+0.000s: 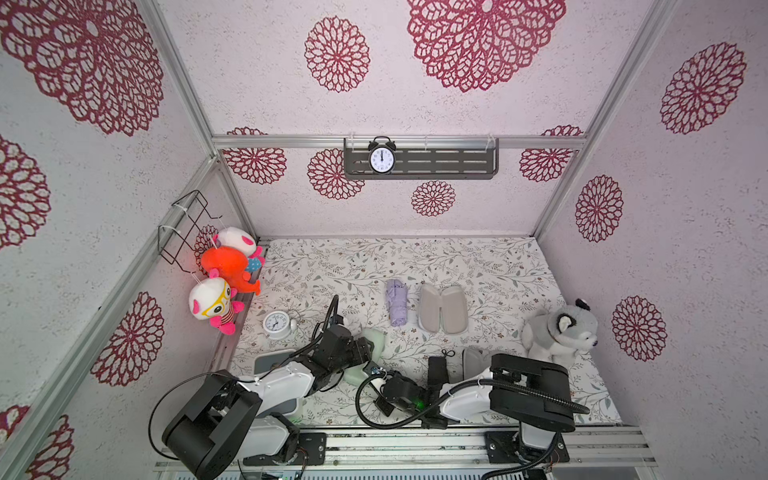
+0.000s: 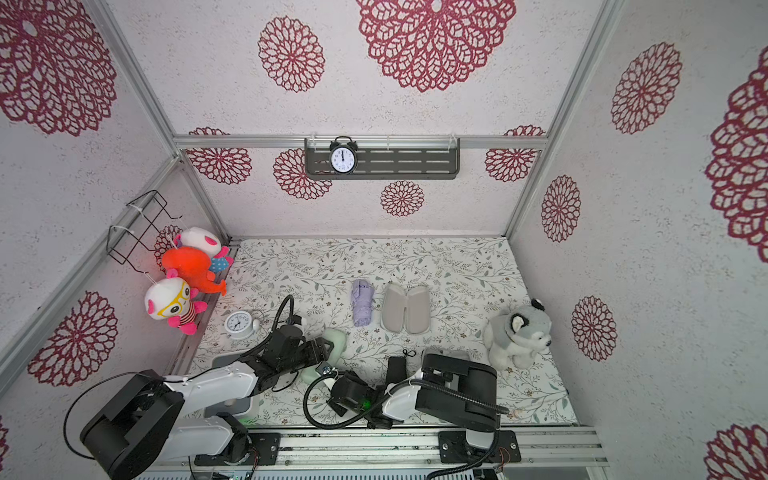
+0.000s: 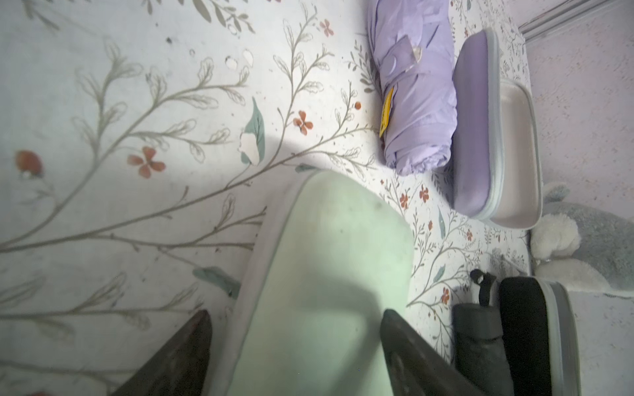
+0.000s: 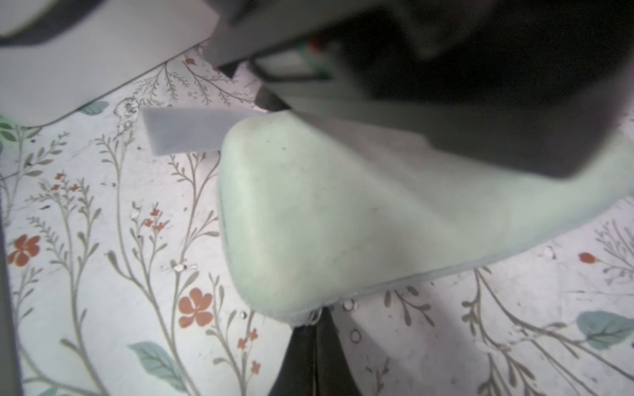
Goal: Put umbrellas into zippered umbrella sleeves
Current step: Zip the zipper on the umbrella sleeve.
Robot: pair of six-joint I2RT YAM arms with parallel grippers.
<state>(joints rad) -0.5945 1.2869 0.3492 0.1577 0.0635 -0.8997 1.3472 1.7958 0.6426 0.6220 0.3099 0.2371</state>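
Straddling the mint green sleeve (image 3: 326,257), the left gripper (image 3: 295,311) has its jaws spread wide. In the left wrist view one jaw stands clear of the sleeve's grey zip edge, with cloth showing between; the other sits at the far side. Released, not gripping.

Right gripper (image 4: 314,331) is clenched, tips together at the sleeve's rim, where a small metal bit shows. Cannot tell if it pinches a zip pull.

Mint green sleeve (image 1: 376,337) lies shell-up with its halves together, at about 7 o'clock on the floral tablecloth (image 1: 498,270). It is mostly hidden under the left arm in both top views.

Lilac umbrella (image 1: 397,301) lies folded near the table centre, long axis running 12 to 6. Lilac sleeve (image 1: 442,307) is just beside it at its 3 o'clock, splayed flat with the grey lining up. The two are apart in the top views but look close in the left wrist view.

Black umbrella (image 1: 437,370) lies at 6 o'clock from the lilac sleeve, wrist loop pointing to 12. Black sleeve (image 3: 525,325) is right beside it at its 3 o'clock, partly under the right arm.

Husky plush (image 1: 559,330) sits at the table's 3 o'clock edge. White alarm clock (image 1: 275,325) is at 9 o'clock. Grey tray (image 1: 270,360) is at 8 o'clock, under the left arm.
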